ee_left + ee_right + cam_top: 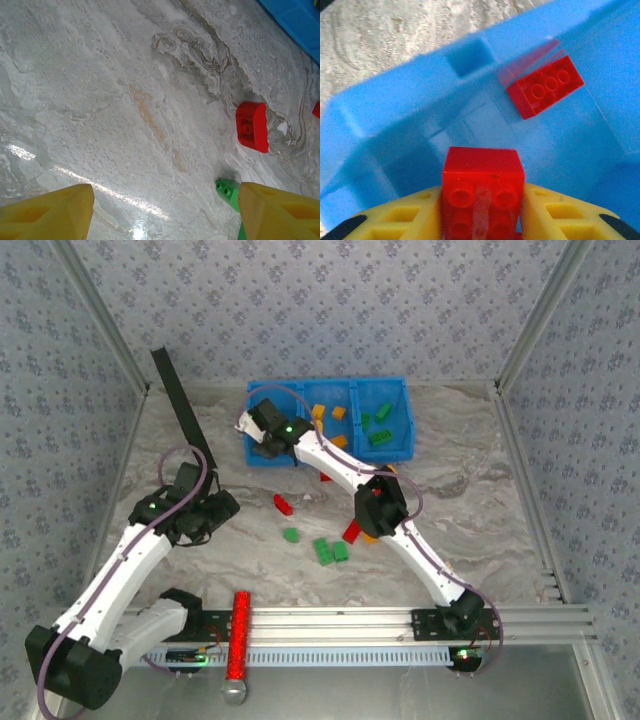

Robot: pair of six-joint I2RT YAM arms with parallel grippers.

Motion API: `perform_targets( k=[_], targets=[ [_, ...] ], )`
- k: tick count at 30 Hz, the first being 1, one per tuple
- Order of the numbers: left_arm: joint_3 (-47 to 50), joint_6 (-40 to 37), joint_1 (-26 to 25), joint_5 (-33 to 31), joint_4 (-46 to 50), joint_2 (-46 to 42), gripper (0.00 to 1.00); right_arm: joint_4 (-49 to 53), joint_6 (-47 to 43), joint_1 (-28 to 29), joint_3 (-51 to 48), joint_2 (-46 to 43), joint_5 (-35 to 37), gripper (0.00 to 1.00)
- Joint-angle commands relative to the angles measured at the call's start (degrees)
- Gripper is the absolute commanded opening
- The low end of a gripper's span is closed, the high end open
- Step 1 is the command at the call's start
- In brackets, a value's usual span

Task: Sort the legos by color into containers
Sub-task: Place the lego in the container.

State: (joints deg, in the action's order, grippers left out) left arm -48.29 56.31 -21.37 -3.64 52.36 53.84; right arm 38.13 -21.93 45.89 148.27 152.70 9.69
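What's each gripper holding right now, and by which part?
Right gripper is releasing a red brick held by its two opposite side faces, over the blue bin. Left gripper is open over the table, holding nothing.

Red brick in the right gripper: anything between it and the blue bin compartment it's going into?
Nothing visible. The right gripper, releasing the red rectangular plastic brick, is over an open compartment of the bright blue plastic bin. A second red brick lies on its floor, off to one side.

Several legos before the bin
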Motion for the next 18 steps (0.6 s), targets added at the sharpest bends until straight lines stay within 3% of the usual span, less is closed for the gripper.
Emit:
perform_targets(
  k=[1, 5, 12, 18],
  targets=[
    [-1.55, -3.63, -0.03, 0.88, 1.34, 2.71, 0.78, -0.52, -2.42, -0.26, 0.01, -0.51, 3.12, 0.49],
    [-3.86, -3.34, -1.75, 0.4, 0.74, 5.3, 0.79, -1.6, -3.45, -0.11, 1.32, -2.69, 2.61, 0.59],
    [-5.74, 2.88, -5.56, 1.9, -5.72, 12.06, 0.78, -2.83, -4.88, -0.22, 0.5, -9.32, 6.1, 0.59],
    [-8.92, 6.95, -10.9, 2.32, -12.0, 22.51, 0.77, -3.41, -1.72, -2.01, -12.88, -23.07, 8.94, 0.61]
  ],
)
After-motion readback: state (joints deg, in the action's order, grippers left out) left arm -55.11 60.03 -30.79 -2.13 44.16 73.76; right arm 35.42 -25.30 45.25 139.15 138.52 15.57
